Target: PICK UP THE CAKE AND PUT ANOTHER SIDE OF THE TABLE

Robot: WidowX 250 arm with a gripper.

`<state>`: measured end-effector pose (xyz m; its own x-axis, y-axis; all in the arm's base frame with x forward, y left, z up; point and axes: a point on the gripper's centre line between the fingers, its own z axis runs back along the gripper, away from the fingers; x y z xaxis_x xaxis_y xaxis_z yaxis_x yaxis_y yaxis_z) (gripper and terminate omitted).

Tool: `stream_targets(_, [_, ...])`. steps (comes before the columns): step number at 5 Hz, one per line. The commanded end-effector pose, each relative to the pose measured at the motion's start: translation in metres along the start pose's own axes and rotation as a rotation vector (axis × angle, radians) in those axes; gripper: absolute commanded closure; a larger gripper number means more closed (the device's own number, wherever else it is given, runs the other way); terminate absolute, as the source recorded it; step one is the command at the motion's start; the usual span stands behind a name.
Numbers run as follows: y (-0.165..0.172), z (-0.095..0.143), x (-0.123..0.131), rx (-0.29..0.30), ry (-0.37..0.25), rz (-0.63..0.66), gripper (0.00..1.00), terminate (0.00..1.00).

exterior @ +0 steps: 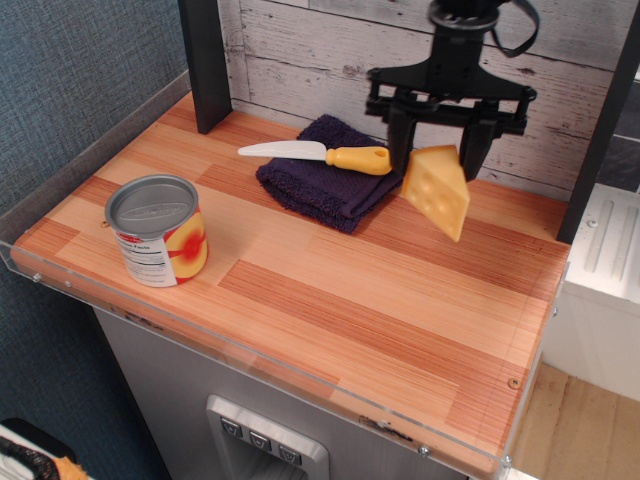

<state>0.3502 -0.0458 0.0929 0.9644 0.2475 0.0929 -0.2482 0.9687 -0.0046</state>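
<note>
The cake (438, 190) is a yellow-orange wedge with round dimples on its face. It hangs tilted in the air above the back right part of the striped wooden table (330, 290). My black gripper (436, 157) is shut on the cake's top edge and holds it clear of the tabletop, just right of the dark cloth.
A dark purple cloth (333, 172) lies at the back with a yellow-handled toy knife (320, 154) on it. A can (158, 230) stands near the front left. A black post (205, 62) stands at the back left, another post (600, 130) at the right.
</note>
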Motion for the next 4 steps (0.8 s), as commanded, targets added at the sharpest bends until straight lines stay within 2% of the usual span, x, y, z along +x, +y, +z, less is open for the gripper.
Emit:
stream_targets(1, [0.014, 0.007, -0.022, -0.075, -0.061, -0.084, 1.0, 0.0])
stream_targets(2, [0.008, -0.007, -0.035, -0.115, -0.074, -0.125, 1.0, 0.0])
stream_targets(3, [0.006, -0.013, -0.043, -0.075, -0.075, -0.219, 1.0, 0.0])
stream_targets(4, [0.002, -0.013, -0.061, -0.057, -0.031, -0.258, 1.0, 0.0])
